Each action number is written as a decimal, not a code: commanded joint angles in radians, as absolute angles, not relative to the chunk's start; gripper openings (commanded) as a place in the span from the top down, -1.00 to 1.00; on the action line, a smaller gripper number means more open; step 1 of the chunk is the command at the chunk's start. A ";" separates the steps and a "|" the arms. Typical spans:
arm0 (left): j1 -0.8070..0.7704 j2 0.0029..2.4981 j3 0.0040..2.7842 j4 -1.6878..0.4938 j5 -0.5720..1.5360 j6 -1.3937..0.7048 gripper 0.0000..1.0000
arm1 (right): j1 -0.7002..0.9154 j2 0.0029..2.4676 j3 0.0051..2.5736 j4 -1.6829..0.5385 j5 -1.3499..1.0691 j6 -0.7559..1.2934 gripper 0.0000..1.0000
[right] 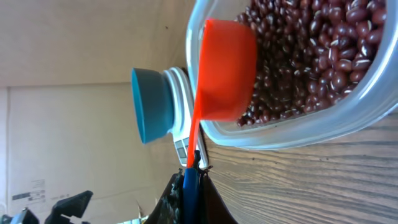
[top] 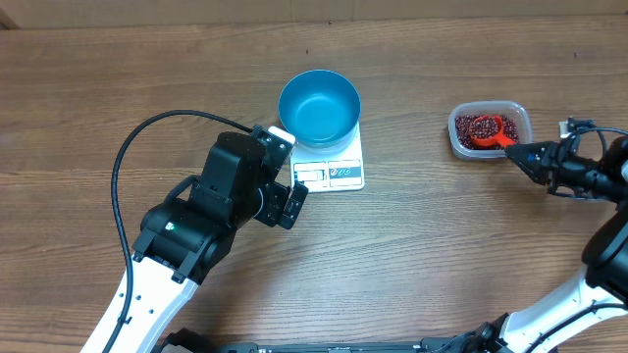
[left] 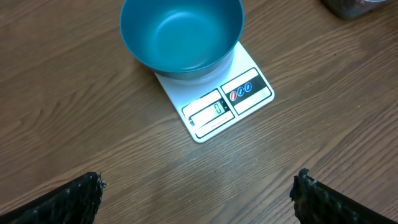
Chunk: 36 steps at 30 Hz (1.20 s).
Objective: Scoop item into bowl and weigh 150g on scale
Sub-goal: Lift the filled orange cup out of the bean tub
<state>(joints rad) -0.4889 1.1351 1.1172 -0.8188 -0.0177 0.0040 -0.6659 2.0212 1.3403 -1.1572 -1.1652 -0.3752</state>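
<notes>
Bowl: round deep blue bowl [top: 319,106] sits on small flat white kitchen scale [top: 343,169].
Left wrist only: display [left: 211,111] reads zero; left gripper [left: 199,190] spread wide, unladen.
Right wrist only: right gripper [right: 193,169] clenched on orange plastic scoop [right: 227,68] handle, its cup among dark red-brown beans [right: 311,50] in clear plastic tub [right: 298,134].

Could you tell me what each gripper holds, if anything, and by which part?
Right gripper: the orange scoop, by its handle end. Left gripper: open, nothing held.
</notes>
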 commanded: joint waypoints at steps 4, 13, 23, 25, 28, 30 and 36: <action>-0.483 1.126 1.131 -0.816 -0.003 0.019 -0.99 | -0.720 2.026 1.334 -1.214 -1.290 -0.504 0.93; -0.483 1.126 1.131 -0.816 -0.003 0.019 -0.99 | -0.746 2.026 1.334 -1.233 -1.357 -0.507 0.93; -0.483 1.126 1.131 -0.816 -0.003 0.019 -0.99 | -0.746 2.026 1.334 -1.240 -1.419 -0.507 0.93; -0.483 1.126 1.131 -0.815 -0.003 0.019 -0.99 | -0.746 2.026 1.334 -1.244 -1.428 -0.507 0.93; -0.483 1.126 1.131 -0.815 -0.003 0.019 -0.99 | -0.746 2.026 1.334 -1.249 -1.458 -0.507 0.93; -0.483 1.126 1.131 -0.815 -0.003 0.020 -0.99 | -0.746 2.026 1.335 -1.251 -1.472 -0.507 0.93; -0.483 1.126 1.131 -0.816 -0.003 0.020 -0.99 | -0.728 2.026 1.335 -1.250 -1.491 -0.507 0.93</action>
